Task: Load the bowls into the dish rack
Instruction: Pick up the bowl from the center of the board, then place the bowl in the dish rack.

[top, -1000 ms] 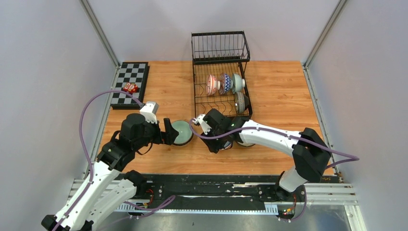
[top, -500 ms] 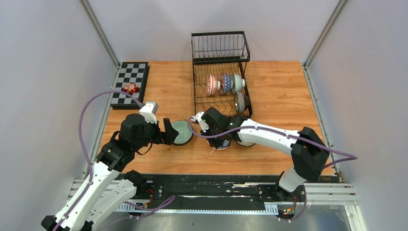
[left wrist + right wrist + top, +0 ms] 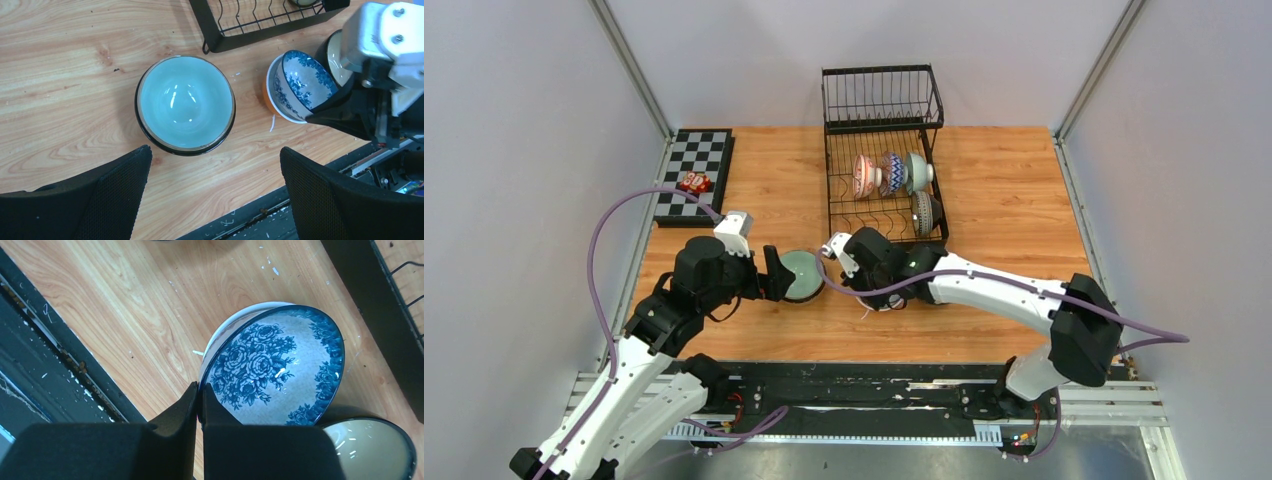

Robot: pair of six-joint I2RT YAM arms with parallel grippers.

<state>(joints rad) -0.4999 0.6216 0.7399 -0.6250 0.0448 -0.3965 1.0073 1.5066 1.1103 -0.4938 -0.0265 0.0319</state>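
Since the earlier frame the right gripper (image 3: 882,292) has closed tight and its wrist has drawn a little toward the dish rack (image 3: 884,100).

From above, the rack stands at the desk's (image 3: 1004,200) far edge, with four bowls already on edge in its right-hand slots. The remaining bowls sit between its near rail and the desk's near edge. The left gripper (image 3: 786,278) is spread wide beside the pale green bowl (image 3: 805,275), holding nothing.

The left wrist view shows the green bowl upright and alone. To its right, the blue-patterned bowl (image 3: 302,82) is tipped up inside the orange bowl (image 3: 270,97), with the cream dark-rimmed bowl (image 3: 334,52) just beyond.

In the right wrist view both pads pinch the blue bowl's near rim.

The pinch on the rim is thin, so I judge a slow lift best, straight out of the orange bowl and keeping the tilt. That way the bowl neither swings nor drags its neighbour.

Room is tight. The rack's near corner and the cream bowl are just beside the blue bowl, and the left arm is near. The open slots lie in the rack's near and left rows, and the near rail must be cleared first.
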